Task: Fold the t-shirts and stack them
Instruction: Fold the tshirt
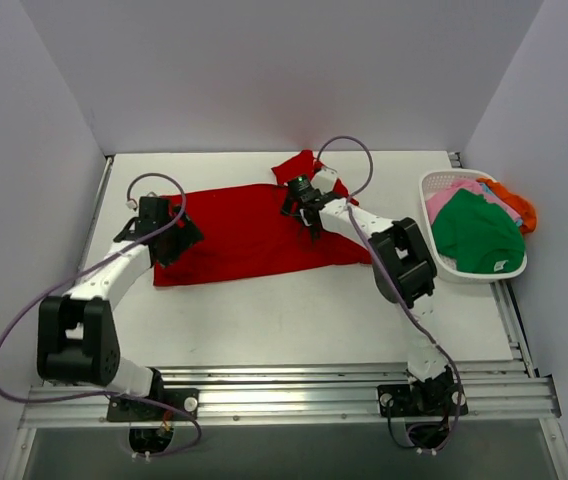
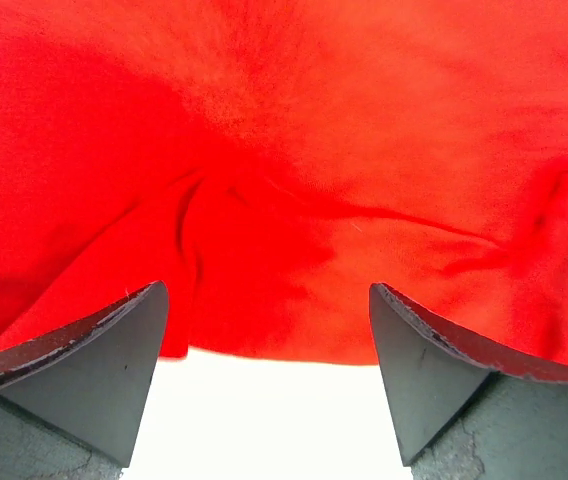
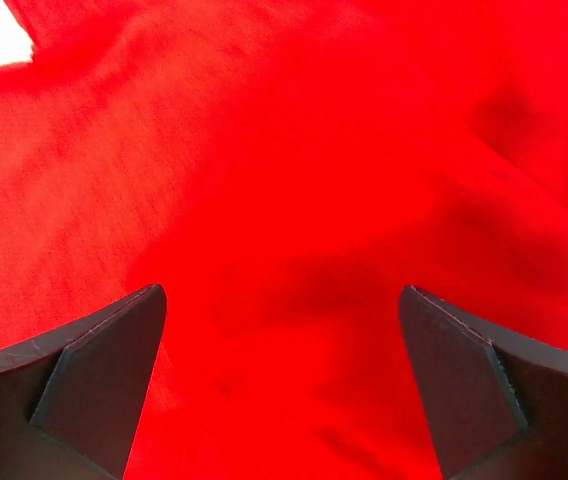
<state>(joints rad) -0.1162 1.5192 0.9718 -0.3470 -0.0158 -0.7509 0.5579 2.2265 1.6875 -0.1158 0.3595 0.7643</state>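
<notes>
Two tools, both w/ jaws apart, nothing clamped: left tool (image 1: 167,228) over the red shirt (image 1: 249,238) at its left end, right tool (image 1: 307,207) near its sleeve end. Shirt lies flat on bench (image 1: 294,315), long axis left-right, one arm per end. Other shirts (image 1: 476,235) in basket (image 1: 442,263), far right.

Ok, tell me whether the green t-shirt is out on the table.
No, the green t-shirt lies inside the white basket at the table's right edge.

white slatted basket (image 1: 436,182): table's right edge | white table (image 1: 294,320) | metal rail (image 1: 294,396): near edge
</notes>
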